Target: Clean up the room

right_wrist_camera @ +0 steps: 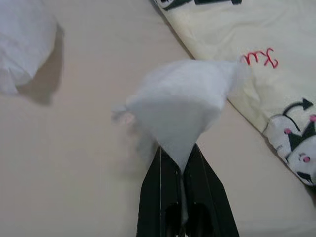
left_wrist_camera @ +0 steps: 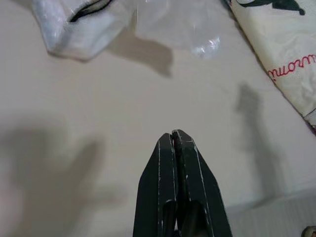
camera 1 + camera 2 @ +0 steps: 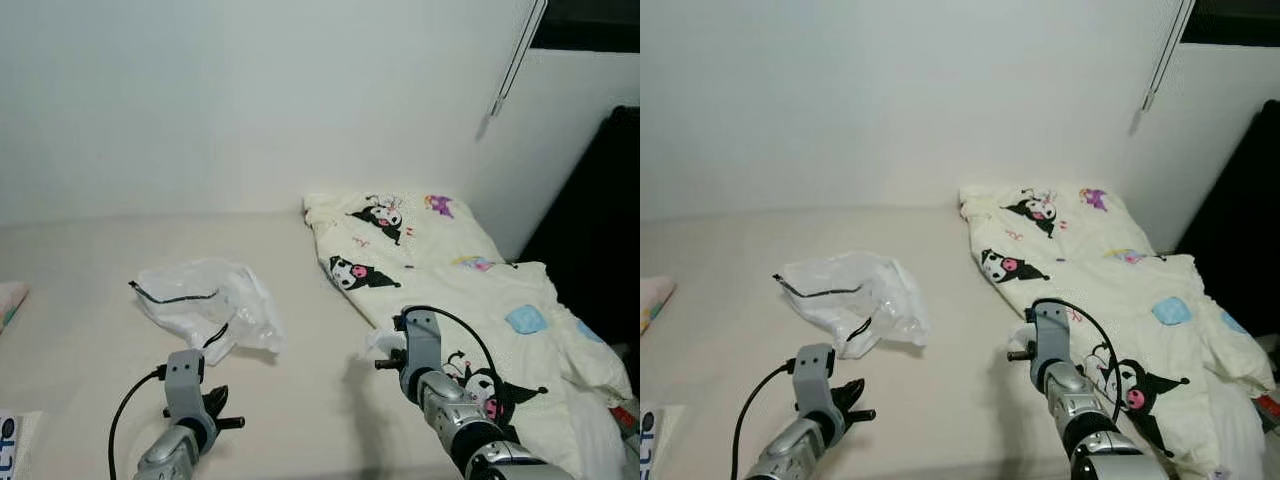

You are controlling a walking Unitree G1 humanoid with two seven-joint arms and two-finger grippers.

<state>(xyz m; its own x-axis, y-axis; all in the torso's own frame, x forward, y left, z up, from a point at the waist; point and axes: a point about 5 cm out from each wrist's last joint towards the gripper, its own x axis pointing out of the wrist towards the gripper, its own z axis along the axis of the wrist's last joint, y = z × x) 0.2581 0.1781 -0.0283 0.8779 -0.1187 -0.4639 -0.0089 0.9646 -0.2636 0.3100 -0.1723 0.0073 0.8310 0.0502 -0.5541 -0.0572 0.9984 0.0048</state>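
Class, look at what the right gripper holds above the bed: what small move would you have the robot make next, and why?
Probably carry the white tissue across to the clear plastic bag. The right gripper is shut on the tissue, lifted beside the cartoon-print blanket; the bag lies to its left on the bed. The left gripper is shut, holding nothing.

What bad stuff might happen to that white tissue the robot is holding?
The right end effector pinches the tissue only at one corner, so it might slip out or tear. Hanging loose beside the blanket, it could snag there. The plastic bag lies off to the side, so a drop may miss it.
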